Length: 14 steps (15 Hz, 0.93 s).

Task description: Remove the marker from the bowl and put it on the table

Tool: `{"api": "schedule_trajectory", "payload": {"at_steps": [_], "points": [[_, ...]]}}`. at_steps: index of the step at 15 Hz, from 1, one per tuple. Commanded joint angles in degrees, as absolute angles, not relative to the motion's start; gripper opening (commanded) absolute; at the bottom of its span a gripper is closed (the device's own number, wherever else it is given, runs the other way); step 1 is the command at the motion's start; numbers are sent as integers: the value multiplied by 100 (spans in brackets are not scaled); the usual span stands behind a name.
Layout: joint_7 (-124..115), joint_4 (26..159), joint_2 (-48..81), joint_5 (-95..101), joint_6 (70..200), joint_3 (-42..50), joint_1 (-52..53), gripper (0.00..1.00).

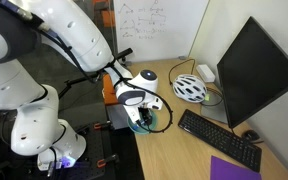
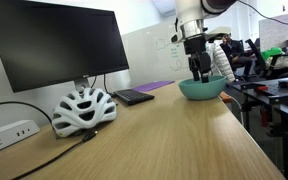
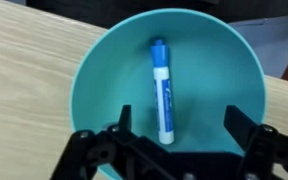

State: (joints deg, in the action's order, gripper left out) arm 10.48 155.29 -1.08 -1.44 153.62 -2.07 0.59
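The marker point(image 3: 162, 90) lay flat in the bottom of the teal bowl point(image 3: 94, 70). It had a white barrel with a blue cap at the end farther from the hand point(image 3: 179, 122) in the wrist view. The hand hung directly over the bowl with its two fingers point(image 3: 124, 118) spread wide and nothing between them, one on each side of the barrel. In an exterior view the hand point(image 2: 198, 70) pointed straight down, with its tips about level with the rim of the bowl point(image 2: 202, 89). Whether they had dipped inside could not be told. The bowl stood on the wooden surface point(image 2: 154, 140), well apart from the bicycle helmet point(image 2: 82, 108).

The marker looked light, stiff and smooth. It would likely roll on the curved floor of the bowl if only one finger nudged it. The middle of the barrel seemed the best place to take hold, with the fingers closing squarely across it so that it would not tip once lifted. The bowl itself looked light and might slide or rock if a fingertip pressed on its sloping wall. The marker had not yet been gripped.
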Motion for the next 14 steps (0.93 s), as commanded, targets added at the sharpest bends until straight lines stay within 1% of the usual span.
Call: {"api": "schedule_trajectory", "payload": {"at_steps": [1,4,5,6,7,10,11,12,14], "points": [[1708,15526,-27,-693,15529,-96,51,100],[1888,15488,50,-701,15628,-20,9,100],[2044,15471,108,-792,15656,-16,22,98],[1973,15465,232,-716,15767,-30,32,92],[1959,15430,370,-695,15782,-47,33,91],[1600,15389,759,-317,16108,-63,17,63],[1388,15379,888,42,16313,10,39,56],[1266,15346,995,274,16429,66,65,47],[1034,15269,1131,637,16586,141,93,34]]}}
